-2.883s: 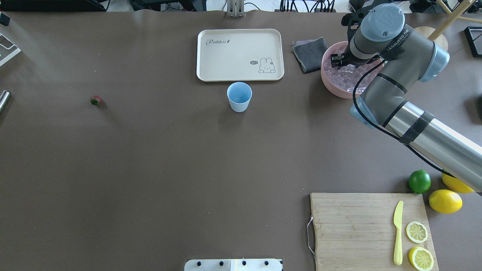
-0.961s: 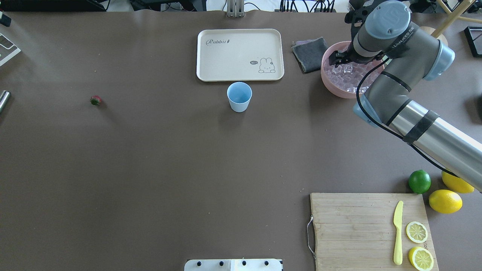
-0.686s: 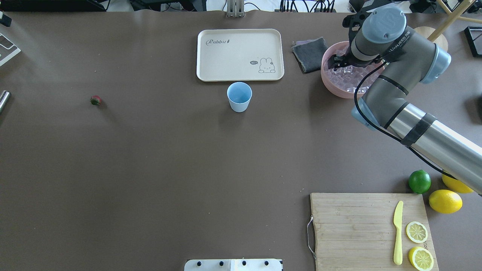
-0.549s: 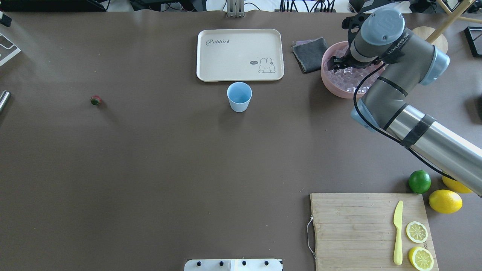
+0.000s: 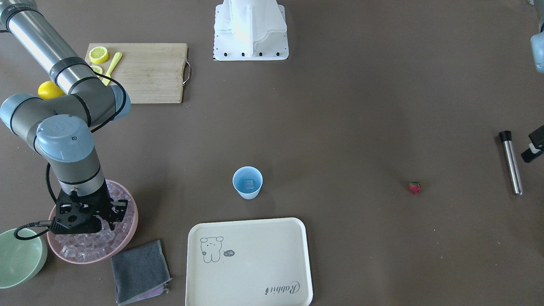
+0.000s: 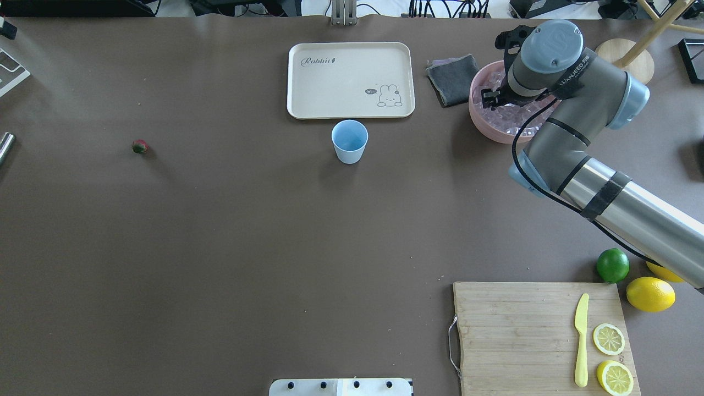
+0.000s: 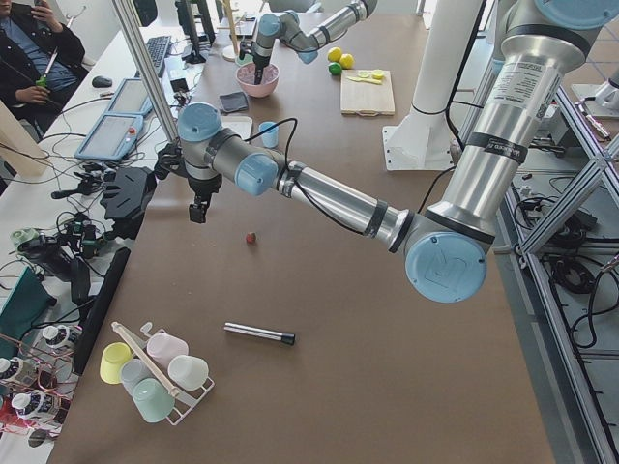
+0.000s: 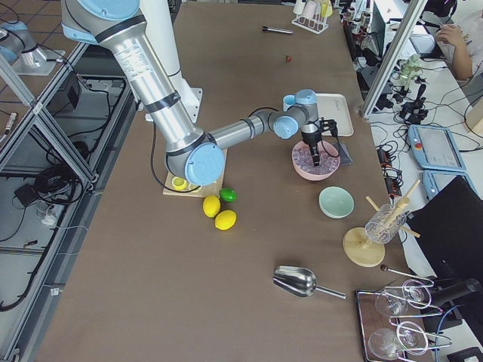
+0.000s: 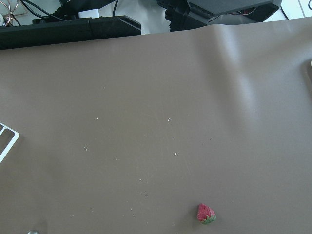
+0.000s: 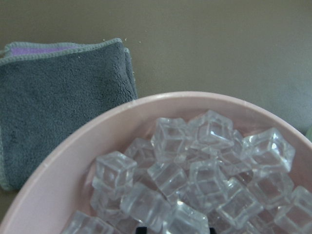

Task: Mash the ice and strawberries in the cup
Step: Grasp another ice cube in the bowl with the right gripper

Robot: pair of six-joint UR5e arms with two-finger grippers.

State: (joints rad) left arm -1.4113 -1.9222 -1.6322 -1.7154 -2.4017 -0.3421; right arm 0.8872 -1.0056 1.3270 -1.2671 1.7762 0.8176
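Your right gripper (image 6: 490, 98) hangs over the round pink bowl (image 6: 487, 129) of clear ice cubes (image 10: 204, 170). Open or closed, you cannot tell.

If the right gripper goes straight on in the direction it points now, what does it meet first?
The ice piled in the pink bowl: the right gripper points down into it. Whether any gap remains between them, I cannot tell.

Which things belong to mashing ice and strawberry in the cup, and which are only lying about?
For the job: cup, one cube already inside; ice in the pink bowl; strawberry; probably the metal rod, for mashing.
Lying about: tray, cloth, board, knife, lemons, lime, green bowl.
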